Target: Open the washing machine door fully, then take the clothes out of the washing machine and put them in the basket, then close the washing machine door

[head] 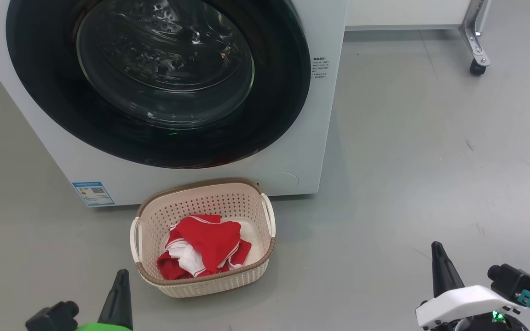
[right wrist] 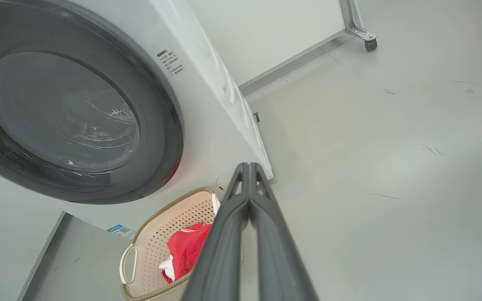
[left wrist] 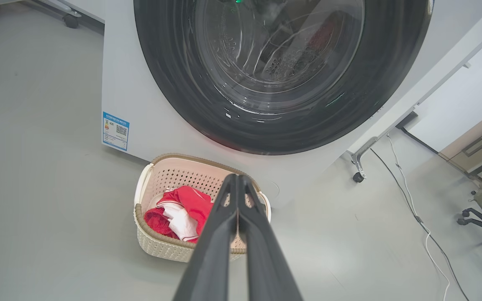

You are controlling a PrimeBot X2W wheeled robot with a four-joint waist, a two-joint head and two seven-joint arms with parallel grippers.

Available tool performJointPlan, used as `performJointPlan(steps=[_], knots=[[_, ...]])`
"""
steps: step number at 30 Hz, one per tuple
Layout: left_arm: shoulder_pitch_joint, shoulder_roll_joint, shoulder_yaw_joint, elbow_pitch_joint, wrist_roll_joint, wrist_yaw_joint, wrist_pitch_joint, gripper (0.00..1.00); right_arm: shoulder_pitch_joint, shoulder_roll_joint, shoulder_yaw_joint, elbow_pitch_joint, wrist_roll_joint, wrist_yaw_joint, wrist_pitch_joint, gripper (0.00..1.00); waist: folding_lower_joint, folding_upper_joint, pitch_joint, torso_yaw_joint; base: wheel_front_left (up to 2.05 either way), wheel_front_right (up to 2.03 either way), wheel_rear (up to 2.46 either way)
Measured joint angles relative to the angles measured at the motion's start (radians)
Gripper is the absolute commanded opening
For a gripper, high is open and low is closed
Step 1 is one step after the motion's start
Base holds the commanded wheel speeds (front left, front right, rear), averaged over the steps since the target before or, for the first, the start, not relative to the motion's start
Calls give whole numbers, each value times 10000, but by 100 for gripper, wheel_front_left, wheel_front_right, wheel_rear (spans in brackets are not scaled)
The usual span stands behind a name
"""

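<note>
- Two grippers show low in the head view: the left gripper [head: 120, 278] and the right gripper [head: 436, 250]; each one is fully closed and has hold of nothing; both hang over the grey floor [head: 407, 161], apart from every thing of the task.
- Each wrist view shows the same; the long dark fingers [left wrist: 218, 234] meet along their length up to the tip, with no cloth between them.
- The bright red clothes with white stripes [head: 205, 248] lie in a loose heap inside the small cream perforated plastic basket with a brown woven-look rim [head: 210, 281]; the basket stands on the floor just in front of the big white front-loading washing machine [head: 53, 151], below the door and near the blue label [head: 93, 193].
- The large round washing machine door with a glossy black rim and a bulging clear glass centre [head: 164, 78] appears to sit flush on the machine's front; behind the glass I make out the steel drum; a reddish patch in the glass may be a reflection, I cannot tell.
- By my judgement the task is at its end, or very near it.
- The clothes are probably light, soft and limp; a pinch on the raised fold at the top of the heap should lift them, though a sleeve may trail.
- The basket is likely light and may slide if pushed; its white side handles are the place to hold.
- The door is stiff; its rim looks slippery and the glass fragile; I see no handle, so the outer edge of the rim seems the safest place.
</note>
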Motion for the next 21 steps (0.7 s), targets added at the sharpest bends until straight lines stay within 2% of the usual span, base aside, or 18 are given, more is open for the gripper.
performJointPlan(steps=[21], knots=[[-500, 59, 514, 422, -2773, -345, 485, 0, -408, -63, -642, 132, 2821, 186, 623, 0, 0, 0, -59, 54, 0, 0, 0]])
